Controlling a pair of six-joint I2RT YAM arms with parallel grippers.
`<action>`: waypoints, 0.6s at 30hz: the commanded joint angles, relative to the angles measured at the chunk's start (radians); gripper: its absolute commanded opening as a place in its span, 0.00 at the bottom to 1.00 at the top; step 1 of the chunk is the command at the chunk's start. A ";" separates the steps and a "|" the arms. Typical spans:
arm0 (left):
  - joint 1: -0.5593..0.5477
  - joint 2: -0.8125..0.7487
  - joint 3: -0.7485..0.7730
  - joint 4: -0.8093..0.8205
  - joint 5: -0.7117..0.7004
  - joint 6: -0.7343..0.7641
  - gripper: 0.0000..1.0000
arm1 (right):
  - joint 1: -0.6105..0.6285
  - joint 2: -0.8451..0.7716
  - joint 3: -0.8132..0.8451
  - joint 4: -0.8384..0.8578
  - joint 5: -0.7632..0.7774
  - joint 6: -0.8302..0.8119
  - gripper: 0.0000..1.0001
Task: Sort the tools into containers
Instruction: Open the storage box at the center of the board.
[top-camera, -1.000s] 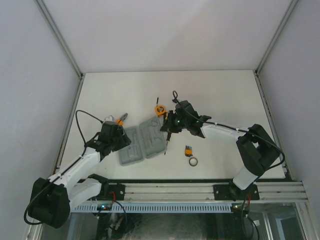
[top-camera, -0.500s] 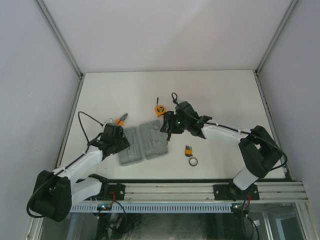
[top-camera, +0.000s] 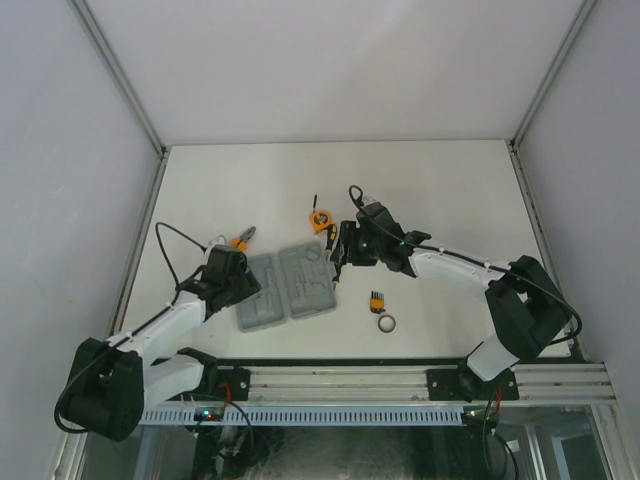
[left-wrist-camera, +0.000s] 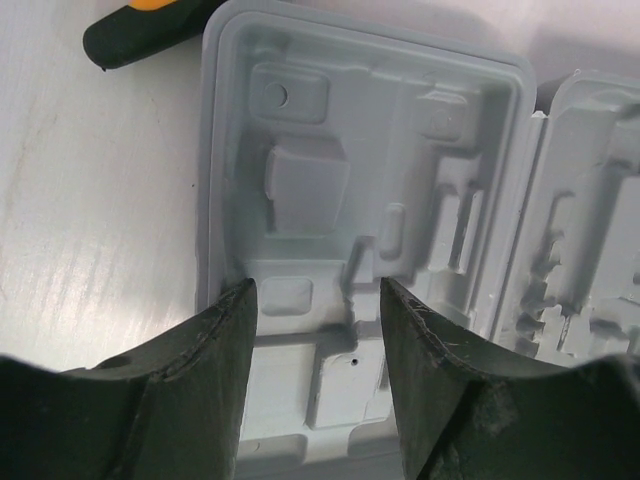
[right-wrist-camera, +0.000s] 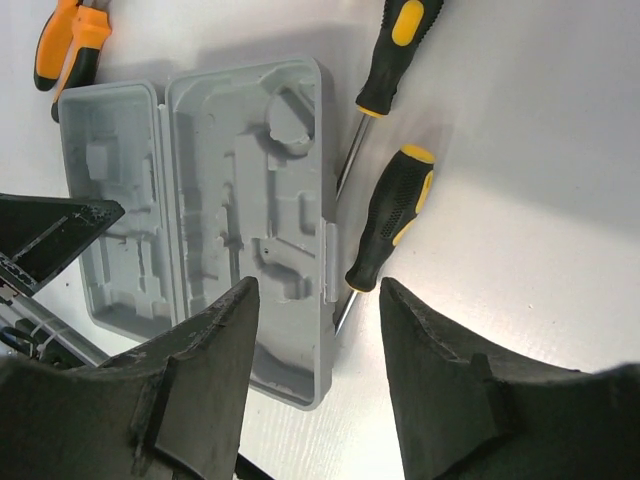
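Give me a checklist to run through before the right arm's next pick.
1. Grey plastic hinged tool case lying open, moulded recesses facing up: ok.
2. Right gripper open and holding nothing: ok.
3. Left gripper open and empty, above the case's other half: ok.
4. Two black-and-yellow screwdrivers seated in recesses: not ok. Both lie on the white table beside the case.
5. Orange-handled pliers and round orange tape measure stowed: not ok. Both sit outside the case.
6. Which recess fits which tool: cannot tell.
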 joint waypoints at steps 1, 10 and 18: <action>-0.003 0.020 -0.027 0.007 -0.019 -0.011 0.57 | -0.005 -0.040 0.000 0.014 0.012 -0.025 0.50; -0.002 0.050 -0.012 -0.008 -0.024 0.006 0.56 | -0.005 -0.042 -0.007 0.029 0.012 -0.014 0.48; -0.002 0.063 -0.005 -0.021 -0.045 -0.010 0.55 | -0.011 -0.049 -0.023 0.038 0.013 -0.015 0.47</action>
